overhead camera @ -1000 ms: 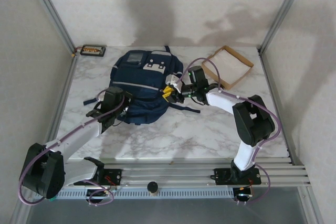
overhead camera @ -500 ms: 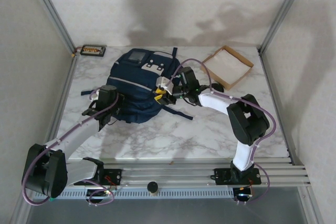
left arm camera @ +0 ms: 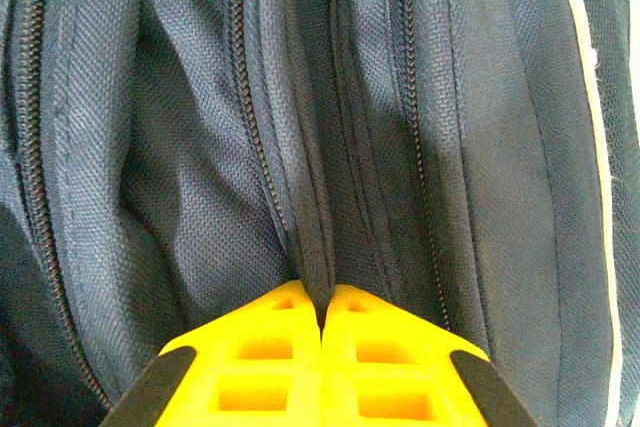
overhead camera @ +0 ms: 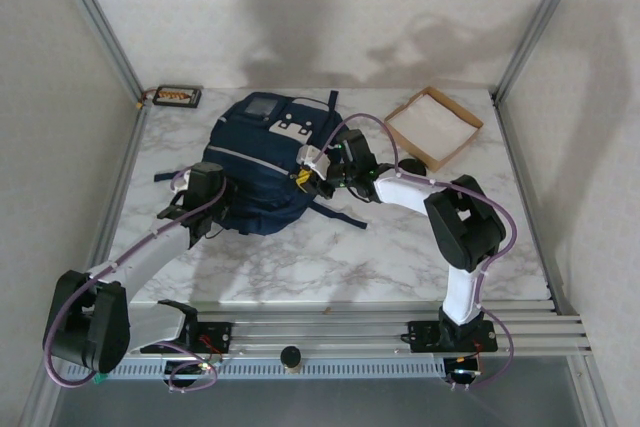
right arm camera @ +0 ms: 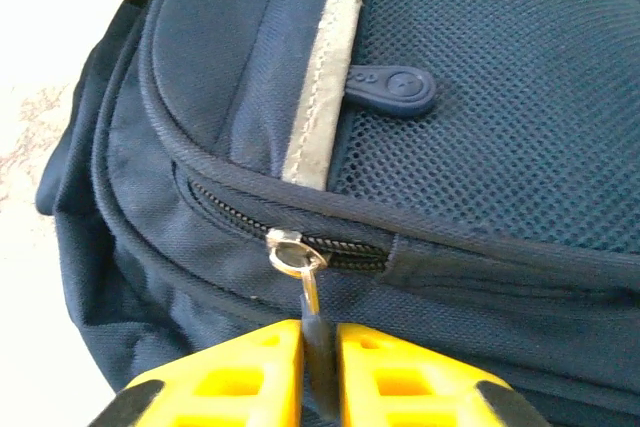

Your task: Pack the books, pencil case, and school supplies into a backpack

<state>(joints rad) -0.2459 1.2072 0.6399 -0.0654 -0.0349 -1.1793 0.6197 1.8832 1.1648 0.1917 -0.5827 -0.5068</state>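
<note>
The navy backpack (overhead camera: 265, 162) lies on the marble table, its pale stripe (right arm camera: 322, 97) crossing the front pocket. My left gripper (left arm camera: 322, 297) is shut on a ridge of the backpack's fabric (left arm camera: 305, 217) between two zipper lines, at the bag's left side (overhead camera: 208, 192). My right gripper (right arm camera: 318, 332) is shut on the dark zipper pull tab (right arm camera: 320, 342), which hangs from a silver slider (right arm camera: 290, 250) near the closed end of the zipper. It sits at the bag's right side (overhead camera: 312, 179). The books, pencil case and supplies are out of view.
A shallow cardboard tray (overhead camera: 432, 127) lies at the back right. A small dark tray with orange items (overhead camera: 176, 96) sits at the back left corner. Backpack straps (overhead camera: 340, 212) trail onto the table toward the front right. Metal frame posts stand at both back corners.
Both grippers and the backpack shifted left over the last second. The right gripper moved leftward along the bag's right side with the zipper pull. The bag's bottom bunched up.
</note>
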